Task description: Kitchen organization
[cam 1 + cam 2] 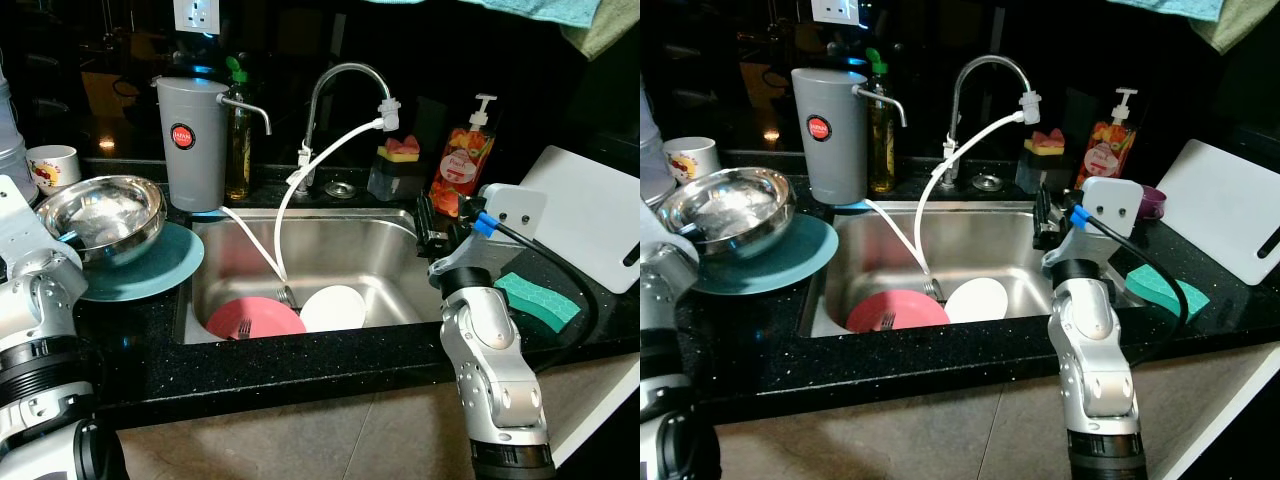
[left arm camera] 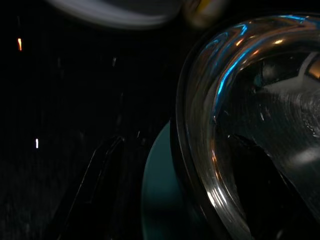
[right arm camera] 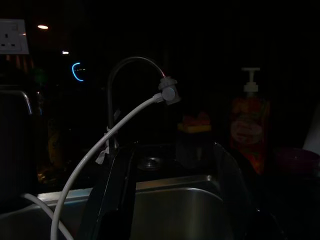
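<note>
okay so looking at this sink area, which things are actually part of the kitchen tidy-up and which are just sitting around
Likely part of the job:
- steel bowl on the teal plate, by the left pincer
- pink plate and white plate in the sink
- right pincer, at the sink's right rim

Just lying about:
- soap dispenser
- green sponge
- white cutting board
- grey water filter
- mug

**Hidden and cut-off parts at the sink**

The left gripper's fingers [image 2: 95, 185] are lost in darkness beside the steel bowl [image 1: 100, 215], so their spacing cannot be judged. The pink plate [image 1: 255, 318] is partly hidden by the sink's near wall [image 1: 300, 345]. The utensil on it, possibly a fork [image 1: 243, 328], is too small to tell.
</note>
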`<state>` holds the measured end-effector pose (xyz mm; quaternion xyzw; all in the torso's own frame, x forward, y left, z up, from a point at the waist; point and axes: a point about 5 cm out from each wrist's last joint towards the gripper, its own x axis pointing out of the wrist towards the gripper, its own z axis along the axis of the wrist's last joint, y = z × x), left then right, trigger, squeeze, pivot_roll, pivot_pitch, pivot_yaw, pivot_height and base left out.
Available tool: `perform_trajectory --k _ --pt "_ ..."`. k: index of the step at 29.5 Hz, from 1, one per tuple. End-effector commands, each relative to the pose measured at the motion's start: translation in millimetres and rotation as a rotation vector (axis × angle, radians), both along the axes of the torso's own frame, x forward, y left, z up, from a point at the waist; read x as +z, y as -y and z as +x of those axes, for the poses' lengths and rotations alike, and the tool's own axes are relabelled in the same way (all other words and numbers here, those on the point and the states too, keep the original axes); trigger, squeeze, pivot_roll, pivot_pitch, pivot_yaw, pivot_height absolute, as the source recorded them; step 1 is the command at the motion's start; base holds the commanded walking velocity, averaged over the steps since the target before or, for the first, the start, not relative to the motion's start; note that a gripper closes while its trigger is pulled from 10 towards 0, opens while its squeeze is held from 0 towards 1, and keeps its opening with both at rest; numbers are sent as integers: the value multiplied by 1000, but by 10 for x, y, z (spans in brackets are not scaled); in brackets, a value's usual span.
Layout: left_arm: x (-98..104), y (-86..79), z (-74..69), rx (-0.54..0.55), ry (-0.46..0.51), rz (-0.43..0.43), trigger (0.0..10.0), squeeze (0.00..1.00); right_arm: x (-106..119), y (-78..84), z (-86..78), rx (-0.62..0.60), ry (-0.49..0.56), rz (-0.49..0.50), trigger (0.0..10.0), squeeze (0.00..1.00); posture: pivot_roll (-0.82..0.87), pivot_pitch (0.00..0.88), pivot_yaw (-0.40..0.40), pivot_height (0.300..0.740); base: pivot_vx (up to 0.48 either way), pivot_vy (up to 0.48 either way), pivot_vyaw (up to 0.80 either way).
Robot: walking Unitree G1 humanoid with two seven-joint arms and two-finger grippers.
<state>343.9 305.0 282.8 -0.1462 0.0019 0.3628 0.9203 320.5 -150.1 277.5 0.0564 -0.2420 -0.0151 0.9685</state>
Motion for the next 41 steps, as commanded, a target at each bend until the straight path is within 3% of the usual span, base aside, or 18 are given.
perform_trajectory --k 1,2,3,4,9,10,14,19,21,23,24,26,27,29,31,35,41 --pt "190 25 -15 -3 65 79 7882 0 13 6 10 1 1 15 10000 0 91 30 -130 740 0 0 0" --pt "232 44 -13 -6 61 124 10000 0 14 6 11 2 1 15 10000 0 91 30 -130 740 0 0 0" --pt "232 44 -13 -6 61 124 10000 0 14 6 11 2 1 15 10000 0 91 30 -130 740 0 0 0" --pt "244 63 -8 -22 50 147 10000 1000 15 6 11 2 2 15 10000 0 91 30 -130 740 0 0 0" --pt "221 73 -3 -49 -10 152 10000 1000 11 1 8 2 1 17 10000 0 98 33 -125 740 0 0 0" --pt "225 87 0 -84 -30 147 10000 0 9 2 4 0 1 18 10000 0 101 35 -120 740 0 0 0" --pt "273 68 -12 -115 -41 165 10000 0 3 5 2 -3 0 20 10000 0 103 36 -118 740 0 0 0" --pt "596 -180 -62 -161 -121 560 10000 0 -14 -5 1 -3 -2 25 10000 0 121 37 -110 740 0 0 0" --pt "625 -199 -68 -169 -133 610 10000 0 -16 -7 1 -3 -2 26 10000 0 121 37 -110 740 0 0 0" --pt "685 -172 -70 -318 -183 772 10000 0 -19 -10 4 -3 -2 29 10000 0 129 38 -106 740 0 0 0" --pt "685 -172 -70 -318 -183 772 10000 0 -19 -10 4 -3 -2 29 10000 0 129 38 -106 740 0 0 0" --pt "699 -83 -94 -560 -240 933 10000 0 -24 -12 7 -3 -2 33 10000 0 129 38 -106 740 0 0 0" --pt "688 -26 -116 -693 -250 973 10000 0 -27 -16 10 -2 -2 36 10000 0 142 37 -104 740 0 0 0" --pt "667 23 -143 -851 -263 995 10000 0 -31 -25 17 0 -3 39 10000 0 150 36 -100 740 0 0 0" --pt "659 27 -148 -898 -273 998 10000 0 -33 -29 19 1 -3 40 10000 0 150 36 -100 740 0 0 0" --pt "505 21 -62 -1097 -287 903 10000 0 -35 -57 32 3 1 50 10000 0 157 28 -89 740 0 0 0" --pt "319 41 32 -1193 -404 967 10000 0 -28 -33 18 -8 9 51 10000 0 144 10 -79 740 0 0 0"
